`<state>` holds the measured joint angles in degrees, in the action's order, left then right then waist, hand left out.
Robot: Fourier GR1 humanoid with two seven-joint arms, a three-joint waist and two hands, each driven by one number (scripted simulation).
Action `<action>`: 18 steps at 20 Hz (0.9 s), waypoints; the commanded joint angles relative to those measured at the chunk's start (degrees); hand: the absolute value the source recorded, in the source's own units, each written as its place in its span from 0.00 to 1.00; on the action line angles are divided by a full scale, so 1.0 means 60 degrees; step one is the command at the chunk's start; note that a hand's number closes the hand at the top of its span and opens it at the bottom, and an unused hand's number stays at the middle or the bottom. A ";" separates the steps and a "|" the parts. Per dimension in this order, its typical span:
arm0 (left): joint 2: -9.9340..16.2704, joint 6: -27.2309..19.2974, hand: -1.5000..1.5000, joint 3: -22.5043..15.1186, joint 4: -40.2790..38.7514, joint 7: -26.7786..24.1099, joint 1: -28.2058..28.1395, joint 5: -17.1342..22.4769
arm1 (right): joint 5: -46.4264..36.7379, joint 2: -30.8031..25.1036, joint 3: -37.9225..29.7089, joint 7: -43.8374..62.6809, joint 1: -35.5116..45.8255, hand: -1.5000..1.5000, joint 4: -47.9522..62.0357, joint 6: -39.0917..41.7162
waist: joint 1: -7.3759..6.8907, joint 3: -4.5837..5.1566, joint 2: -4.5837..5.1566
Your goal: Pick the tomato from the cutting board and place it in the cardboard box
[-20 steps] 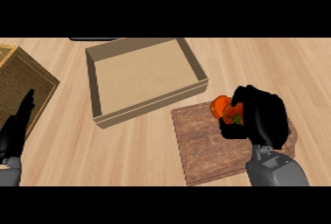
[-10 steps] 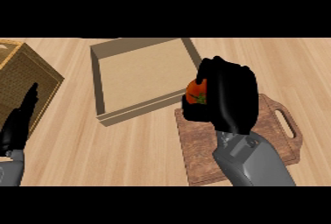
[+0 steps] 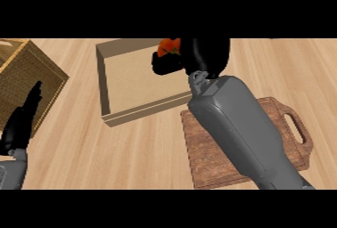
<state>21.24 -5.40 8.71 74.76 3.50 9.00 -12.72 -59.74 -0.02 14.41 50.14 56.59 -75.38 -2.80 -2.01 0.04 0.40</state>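
Black fingers of the right hand (image 3: 201,55) curl round the tomato (image 3: 169,46), holding it near the top centre of the frame, over the open cardboard box (image 3: 105,84). Its grey forearm crosses the wooden cutting board (image 3: 204,151) at lower right. At the left edge the left hand (image 3: 23,120) rests with straight fingers, beside a wicker basket (image 3: 30,75) on the counter (image 3: 125,151).
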 commanded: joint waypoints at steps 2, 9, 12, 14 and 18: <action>-0.0115 -0.0032 0.50 -0.0128 0.0030 -0.0161 -0.0017 -0.0151 | 0.1177 0.0003 -0.0498 0.0066 0.1691 1.00 0.2645 -0.1677 | -0.0142 0.0004 0.0041; -0.0194 0.0229 0.50 -0.0148 -0.0045 -0.0377 -0.0009 0.0007 | 0.2231 0.0003 -0.1116 -0.1287 0.2988 1.00 0.6114 -0.3208 | -0.0373 0.0008 0.0121; -0.0064 0.0220 0.50 -0.0157 -0.0163 0.0084 0.0632 -0.0135 | 0.2496 0.0003 -0.0901 -0.1794 0.3029 1.00 0.7198 -0.4106 | -0.0441 0.0006 0.0174; -0.0352 0.0006 0.50 -0.0374 0.0306 0.0099 0.0249 -0.0267 | 0.2571 0.0003 -0.1382 -0.1846 0.3624 1.00 0.7911 -0.3970 | -0.0584 0.0004 0.0188; -0.0173 0.0172 0.50 -0.0187 -0.0226 0.0040 0.0695 -0.0169 | 0.2331 -0.0071 -0.1786 -0.2030 0.3890 1.00 0.9044 -0.4453 | -0.0447 0.0010 0.0270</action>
<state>20.14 -4.72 7.50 74.21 3.10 11.43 -13.82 -45.93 -0.09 6.05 39.37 77.81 -27.57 -26.51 -4.78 0.10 1.66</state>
